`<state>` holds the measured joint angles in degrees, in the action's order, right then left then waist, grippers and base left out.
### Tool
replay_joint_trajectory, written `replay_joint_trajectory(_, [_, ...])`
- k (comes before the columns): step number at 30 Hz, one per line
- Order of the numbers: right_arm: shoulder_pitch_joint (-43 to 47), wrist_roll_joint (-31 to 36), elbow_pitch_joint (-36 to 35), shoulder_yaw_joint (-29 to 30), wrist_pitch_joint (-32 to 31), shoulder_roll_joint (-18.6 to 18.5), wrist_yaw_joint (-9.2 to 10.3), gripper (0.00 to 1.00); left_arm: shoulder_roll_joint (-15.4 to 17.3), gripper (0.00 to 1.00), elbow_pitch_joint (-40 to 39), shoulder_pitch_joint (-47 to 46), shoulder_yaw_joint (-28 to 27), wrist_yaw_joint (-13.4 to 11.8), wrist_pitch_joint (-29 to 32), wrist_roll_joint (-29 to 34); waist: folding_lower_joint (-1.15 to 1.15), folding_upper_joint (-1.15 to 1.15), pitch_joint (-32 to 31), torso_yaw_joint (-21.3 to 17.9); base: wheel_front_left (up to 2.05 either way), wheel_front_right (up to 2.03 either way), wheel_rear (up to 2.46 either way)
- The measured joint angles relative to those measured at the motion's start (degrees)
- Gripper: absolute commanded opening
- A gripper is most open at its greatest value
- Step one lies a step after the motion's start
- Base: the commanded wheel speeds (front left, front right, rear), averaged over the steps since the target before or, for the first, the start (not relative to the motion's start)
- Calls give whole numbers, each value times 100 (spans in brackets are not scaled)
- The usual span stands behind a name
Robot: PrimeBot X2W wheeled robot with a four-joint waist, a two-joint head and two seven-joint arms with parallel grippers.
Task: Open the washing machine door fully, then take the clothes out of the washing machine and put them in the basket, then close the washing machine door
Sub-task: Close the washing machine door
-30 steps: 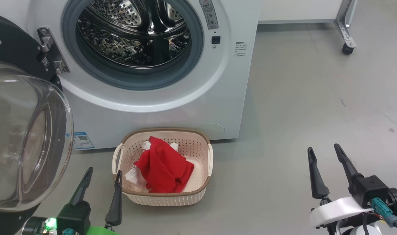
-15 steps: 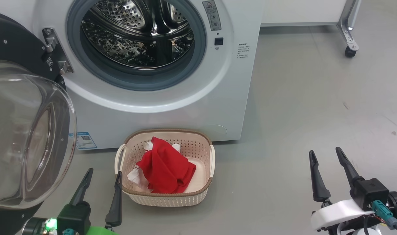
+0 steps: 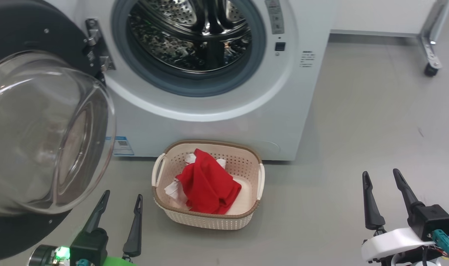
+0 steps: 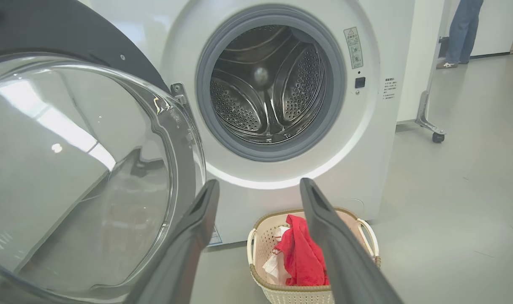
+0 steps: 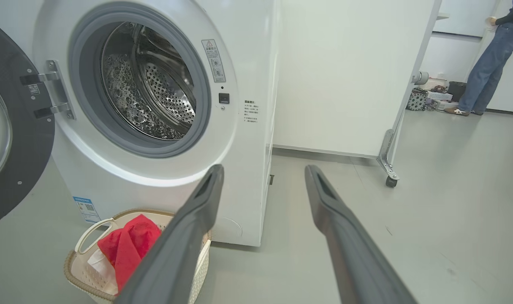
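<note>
Red clothes (image 3: 208,183) are in the basket (image 3: 209,222), on the floor right in front of the washing machine (image 3: 217,125). Only the washing machine door (image 3: 43,129) is left to shut. My left gripper (image 3: 123,194) and right gripper (image 3: 380,172) are spread wide, holding nothing. My worry: if I push on that slick glass bulge, I could slide off and it won't latch.

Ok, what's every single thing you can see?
washing machine: one, white, straight ahead
washing machine door: one, black rim and clear glass, swung open at left
drum: one, shiny steel, inside the machine
basket: one, cream with brown rim, on the floor before the machine
clothes: at least two pieces, red and white, in the basket
sticker: one, blue, low on the machine's front
caster wheel: one, black, far right
person: one, blue jeans, far off at right
left gripper: one, dark, open, lower left
right gripper: one, dark, open, lower right
</note>
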<state>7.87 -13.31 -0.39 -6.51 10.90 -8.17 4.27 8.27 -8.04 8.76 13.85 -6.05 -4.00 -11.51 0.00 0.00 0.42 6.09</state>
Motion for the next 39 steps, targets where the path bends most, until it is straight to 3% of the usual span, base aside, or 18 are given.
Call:
replay_joint_trajectory(27, [-129, 18, -102, -383, -185, -35, -129, 100, -203, 100, -108, 190, -691, -31, -147, 34, 0, 0, 140, 2089, 0, 0, 0])
replay_joint_trajectory(39, [-395, 37, -70, -536, -279, -33, -243, 100, -308, 100, -148, 367, -972, -71, -220, 34, 0, 0, 288, 2470, 0, 0, 0])
